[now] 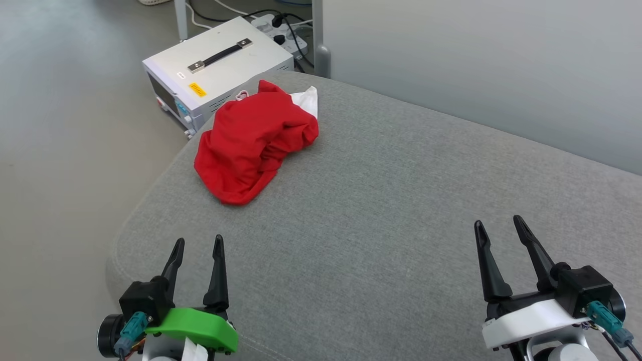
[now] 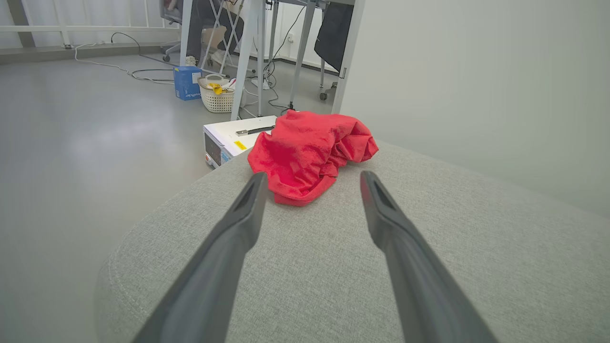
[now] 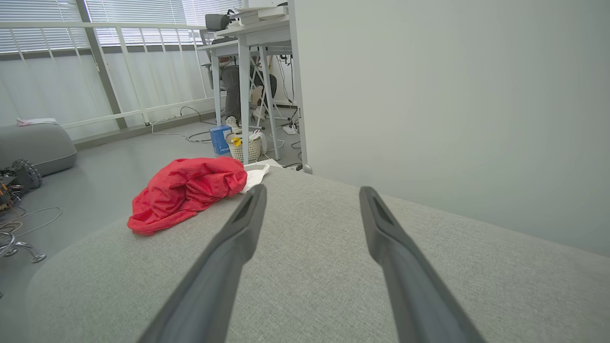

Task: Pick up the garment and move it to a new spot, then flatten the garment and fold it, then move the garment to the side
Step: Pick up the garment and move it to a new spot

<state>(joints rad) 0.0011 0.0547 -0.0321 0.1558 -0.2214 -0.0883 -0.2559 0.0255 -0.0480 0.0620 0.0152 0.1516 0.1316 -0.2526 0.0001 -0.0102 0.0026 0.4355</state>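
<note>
The red garment lies crumpled at the far left edge of the grey upholstered cushion, with a white sleeve showing behind it. A white instrument box stands on the floor just beyond. At the near edge, the left tool and right tool are both spread and empty.

Grey fabric cushion. White metal box with black handle on grey floor just beside it, white power strip behind. White woven basket touching blue carton.
</note>
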